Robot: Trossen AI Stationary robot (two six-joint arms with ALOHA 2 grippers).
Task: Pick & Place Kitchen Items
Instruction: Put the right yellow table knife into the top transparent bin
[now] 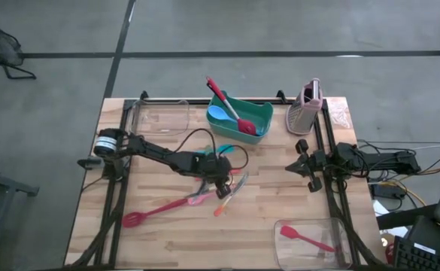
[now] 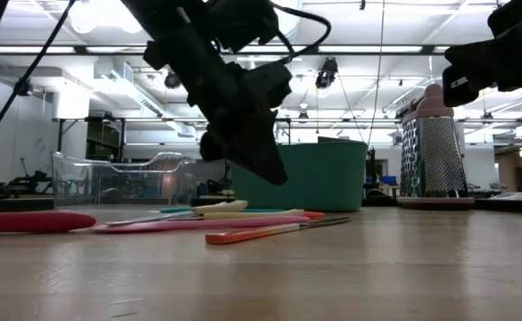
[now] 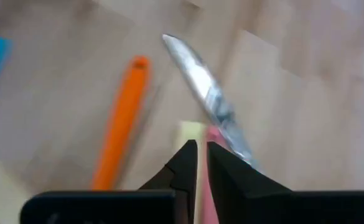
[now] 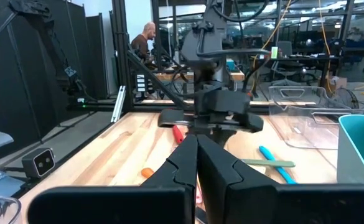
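**Bench inspection: left arm over the loose utensils, right arm parked**

Your left end effector (image 1: 223, 188) hangs just above the bench, in front of the green bin (image 1: 265, 113) and over a loose cluster of utensils. It is slightly open and empty. Beneath it in the left wrist view lie a metal blade (image 3: 203, 87), an orange handle (image 3: 122, 118) and a pink handle running under the tips.

A red slotted spatula (image 1: 156, 211) lies flat on the bench, further from the bin than the cluster and off to the left arm's side.

Inside the bin sit a red spatula (image 1: 227, 102) and a blue spoon (image 1: 218, 114).

A second red spatula (image 1: 306, 237) lies in the clear tub (image 1: 280, 226) at the front corner, well apart from the bin.

Your right end effector (image 4: 197, 140) is clenched and empty. It waits at the bench edge to the right of the bin, near the upright grater (image 1: 306, 109).
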